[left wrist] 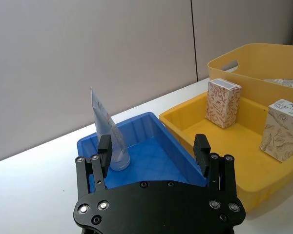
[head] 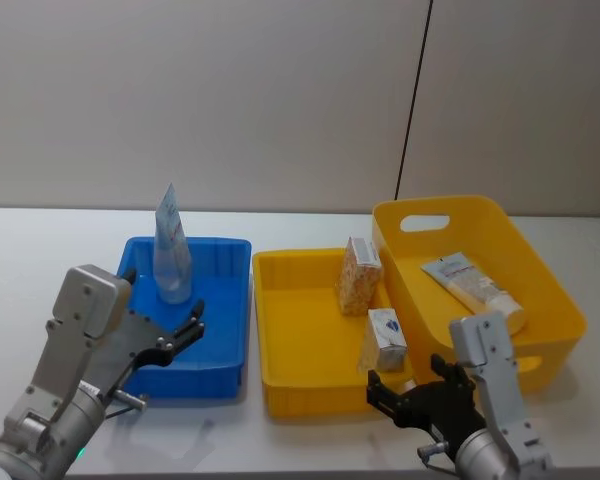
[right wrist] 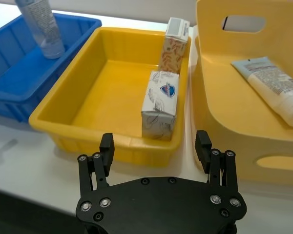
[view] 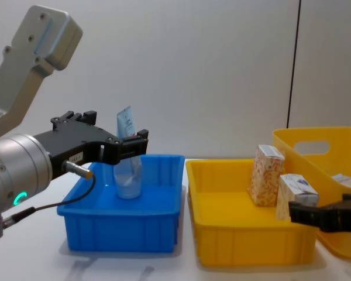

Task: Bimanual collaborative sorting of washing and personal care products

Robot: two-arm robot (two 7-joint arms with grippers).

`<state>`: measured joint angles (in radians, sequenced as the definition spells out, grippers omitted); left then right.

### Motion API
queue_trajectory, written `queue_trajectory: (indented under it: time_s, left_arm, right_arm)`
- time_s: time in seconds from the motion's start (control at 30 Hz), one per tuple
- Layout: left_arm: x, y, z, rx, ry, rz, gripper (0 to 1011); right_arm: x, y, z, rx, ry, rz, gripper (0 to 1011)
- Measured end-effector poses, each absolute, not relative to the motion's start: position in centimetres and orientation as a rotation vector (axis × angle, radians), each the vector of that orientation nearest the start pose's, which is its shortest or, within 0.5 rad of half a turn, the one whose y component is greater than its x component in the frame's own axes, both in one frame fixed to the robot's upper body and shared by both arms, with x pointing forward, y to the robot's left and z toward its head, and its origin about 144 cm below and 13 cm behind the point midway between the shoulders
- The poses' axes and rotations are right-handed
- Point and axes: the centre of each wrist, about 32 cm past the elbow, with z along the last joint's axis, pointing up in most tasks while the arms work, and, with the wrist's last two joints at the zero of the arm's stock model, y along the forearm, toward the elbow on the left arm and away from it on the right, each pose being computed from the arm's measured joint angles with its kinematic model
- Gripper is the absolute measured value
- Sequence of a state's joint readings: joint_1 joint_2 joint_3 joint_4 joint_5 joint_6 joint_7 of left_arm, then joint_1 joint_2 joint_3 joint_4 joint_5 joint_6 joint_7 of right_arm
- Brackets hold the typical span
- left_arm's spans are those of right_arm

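At the blue bin (head: 220,290) the left pincer (left wrist: 154,146) gapes wide, clear tube (head: 171,255) seemingly ahead; right pincer (right wrist: 154,144) also wide.

Bright, even, diffuse light from above. Soft, faint shadows lie on the white tabletop (view: 164,266) beneath the blue plastic bin (view: 121,225) at the chest view's lower left.

Your backdrop is a plain grey-beige wall (head: 200,100), matte, built of flat panels. One thin dark vertical seam (head: 416,100) splits it right of centre in your head view, and the chest view has that seam toward its right side too. Your table (head: 40,250) is white and smooth. Its far edge runs as a straight line along the foot of the wall. Light is even and soft, with faint blurred shadows on the tabletop.
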<state>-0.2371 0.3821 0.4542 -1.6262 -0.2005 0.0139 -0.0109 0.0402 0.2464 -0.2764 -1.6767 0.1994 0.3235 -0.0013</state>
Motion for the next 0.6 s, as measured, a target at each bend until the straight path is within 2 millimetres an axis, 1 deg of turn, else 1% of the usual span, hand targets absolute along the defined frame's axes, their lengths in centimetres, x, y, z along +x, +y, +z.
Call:
queue_trajectory:
  time_s: [0.3, 0.6]
  left_arm:
    - [49.2, 19.8, 120.4, 0.061, -0.267, 1.124, 1001]
    - [49.2, 19.8, 120.4, 0.061, -0.267, 1.124, 1001]
  right_arm:
    - [46.7, -19.7, 116.9, -0.236, 0.108, -1.322, 1004]
    - [48.1, -18.7, 116.5, -0.235, 0.119, -1.348, 1004]
